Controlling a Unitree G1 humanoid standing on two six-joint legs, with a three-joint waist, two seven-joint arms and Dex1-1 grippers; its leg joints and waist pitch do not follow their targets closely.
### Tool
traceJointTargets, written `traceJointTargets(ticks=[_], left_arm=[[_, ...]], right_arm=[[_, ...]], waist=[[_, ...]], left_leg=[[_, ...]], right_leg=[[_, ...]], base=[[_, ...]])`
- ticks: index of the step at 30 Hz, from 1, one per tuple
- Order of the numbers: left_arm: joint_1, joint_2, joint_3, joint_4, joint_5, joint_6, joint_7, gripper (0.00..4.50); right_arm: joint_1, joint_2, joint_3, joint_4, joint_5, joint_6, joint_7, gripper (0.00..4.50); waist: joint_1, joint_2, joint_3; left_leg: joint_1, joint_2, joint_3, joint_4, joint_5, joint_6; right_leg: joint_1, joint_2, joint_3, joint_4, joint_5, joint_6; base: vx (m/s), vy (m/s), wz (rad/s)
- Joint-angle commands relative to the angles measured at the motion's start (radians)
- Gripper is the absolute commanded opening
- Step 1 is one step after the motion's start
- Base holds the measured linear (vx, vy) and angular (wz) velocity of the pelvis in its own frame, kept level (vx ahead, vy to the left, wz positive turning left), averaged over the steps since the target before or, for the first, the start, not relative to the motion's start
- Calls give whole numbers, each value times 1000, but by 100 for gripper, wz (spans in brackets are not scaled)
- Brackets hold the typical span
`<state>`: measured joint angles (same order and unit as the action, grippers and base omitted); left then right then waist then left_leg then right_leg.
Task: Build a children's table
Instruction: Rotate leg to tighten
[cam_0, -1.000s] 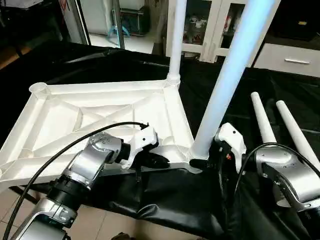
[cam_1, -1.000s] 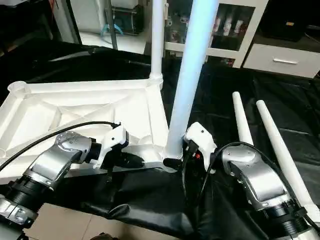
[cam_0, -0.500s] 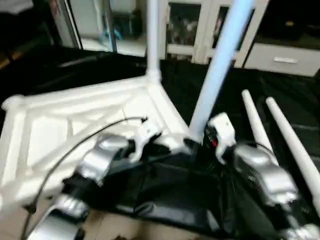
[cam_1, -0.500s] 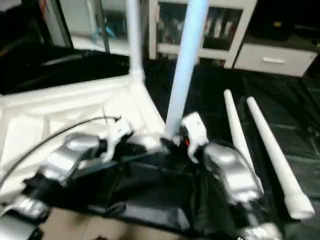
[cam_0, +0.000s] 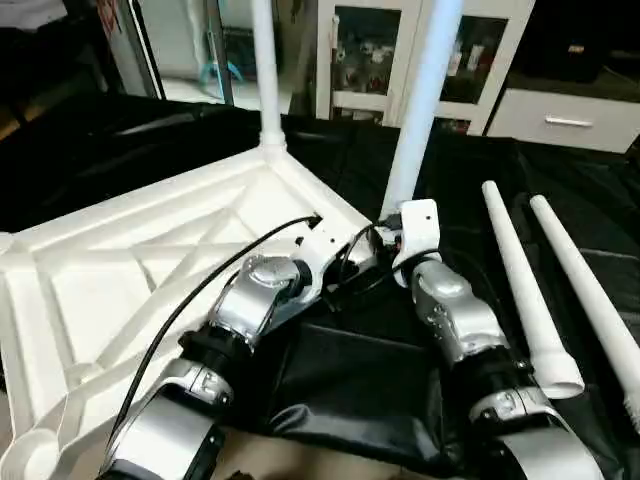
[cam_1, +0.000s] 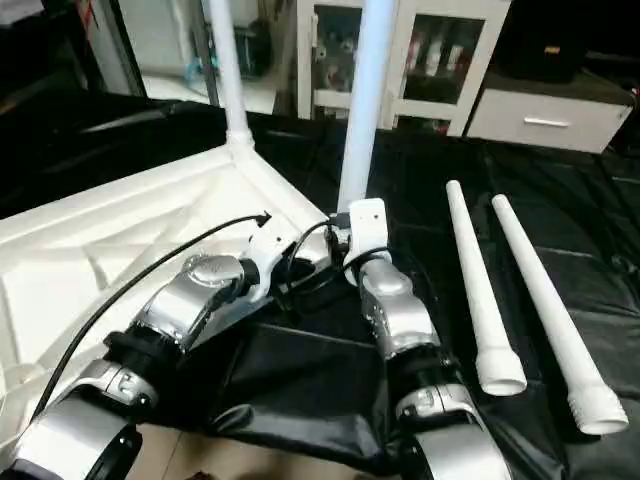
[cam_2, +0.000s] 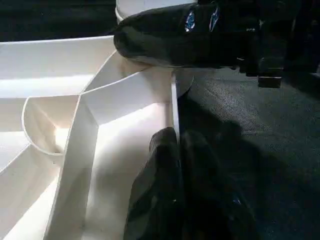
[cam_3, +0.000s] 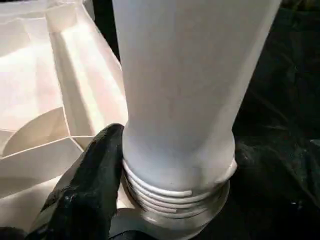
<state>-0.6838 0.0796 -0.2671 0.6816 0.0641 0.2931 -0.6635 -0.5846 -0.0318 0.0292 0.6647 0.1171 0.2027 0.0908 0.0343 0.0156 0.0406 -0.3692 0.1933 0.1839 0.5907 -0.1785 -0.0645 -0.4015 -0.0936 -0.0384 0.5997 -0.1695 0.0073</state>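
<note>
The children's table top (cam_0: 120, 290) lies upside down on the black cover, ribs facing up. One white leg (cam_0: 265, 70) stands in its far corner socket. A second leg (cam_0: 425, 90) stands in the corner nearest my grippers, its threaded end (cam_3: 175, 195) sitting in the socket. My right gripper (cam_0: 388, 228) is closed around this leg's base, with one black finger (cam_3: 85, 195) against it. My left gripper (cam_2: 181, 185) is shut on the top's thin rim right beside that corner. Two loose legs (cam_0: 520, 280) (cam_0: 590, 290) lie to the right.
The black-covered work table (cam_0: 330, 380) ends just in front of me, with floor below (cam_0: 250, 465). White glass-door cabinets (cam_0: 365, 50) and a drawer unit (cam_0: 570, 120) stand behind. The table top's near-left corner socket (cam_0: 25, 460) overhangs toward me.
Both arms have stretched forward, and the table top with its two standing legs has swung, its gripped corner moving away from me. The view itself also shifted. Both grips are unchanged.
</note>
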Motion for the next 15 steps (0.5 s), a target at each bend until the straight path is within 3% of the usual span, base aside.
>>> traceJointTargets(ticks=[1,7,12,14,15], left_arm=[[-4,-6,-32,-24,-10,-39,-60,0],[31,36,-46,-61,-19,-21,-146,0],[63,95,-77,-132,-37,19,-267,0],[71,116,-88,-155,-43,25,-309,0],[75,126,-93,-167,-46,28,-329,0]], right_arm=[[14,12,15,25,32,3,88,308],[33,-82,11,-54,45,17,215,377],[114,-234,66,-274,87,113,465,409],[137,-285,80,-328,94,135,531,423],[148,-309,86,-351,98,146,561,434]], waist=[[3,-7,-59],[8,-3,-63],[20,-1,-64],[24,2,-62],[26,-2,-61]], left_leg=[[7,19,-10,-79,-313,2],[6,23,-6,-74,-245,26],[9,28,-5,-72,-197,56],[7,26,-5,-72,-190,59],[10,28,-4,-72,-211,56]], right_leg=[[38,-37,22,-80,-269,-176],[41,-37,23,-71,-170,-220],[48,-33,22,-61,-69,-241],[48,-35,22,-60,-67,-247],[47,-36,23,-64,-92,-246]], base=[[0,0,0],[0,0,0],[0,0,0],[0,0,0],[0,0,0]])
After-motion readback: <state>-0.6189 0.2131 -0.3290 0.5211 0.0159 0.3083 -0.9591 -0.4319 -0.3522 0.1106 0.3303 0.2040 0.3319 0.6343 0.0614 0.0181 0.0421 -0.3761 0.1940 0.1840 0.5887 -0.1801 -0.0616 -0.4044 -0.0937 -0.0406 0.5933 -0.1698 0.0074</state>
